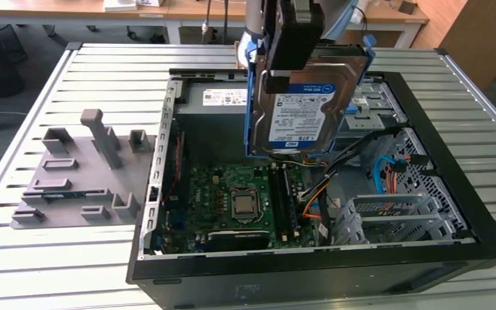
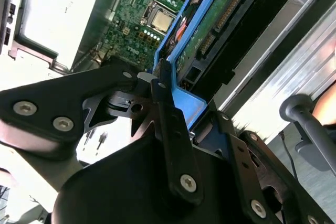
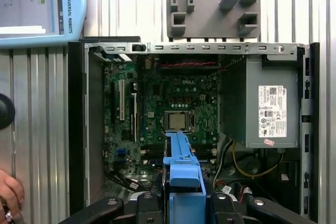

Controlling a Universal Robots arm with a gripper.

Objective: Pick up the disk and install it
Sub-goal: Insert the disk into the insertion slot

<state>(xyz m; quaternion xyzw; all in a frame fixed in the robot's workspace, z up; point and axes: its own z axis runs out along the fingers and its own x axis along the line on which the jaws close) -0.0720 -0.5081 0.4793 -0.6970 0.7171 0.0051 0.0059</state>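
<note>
The disk (image 1: 304,110), a silver-grey hard drive with a white-and-blue label in a blue plastic carrier, hangs upright above the open computer case (image 1: 454,245). My gripper (image 1: 276,77) is shut on its upper end, with the black fingers clamping the carrier. In the second wrist view the gripper (image 2: 164,95) pinches the blue carrier of the disk (image 2: 184,35), whose green circuit side and connector face the camera. In the first wrist view the disk's blue carrier (image 3: 181,163) sticks out edge-on from the gripper (image 3: 181,205), over the motherboard (image 3: 173,103).
Inside the case are the grey power supply (image 3: 268,108), the metal drive cage (image 1: 390,213) and orange and blue cables (image 1: 394,169). A grey fixture (image 1: 80,174) lies on the slatted table on the exterior view's left. A teach pendant (image 3: 37,3) and a person's hand (image 3: 9,192) are beside the case.
</note>
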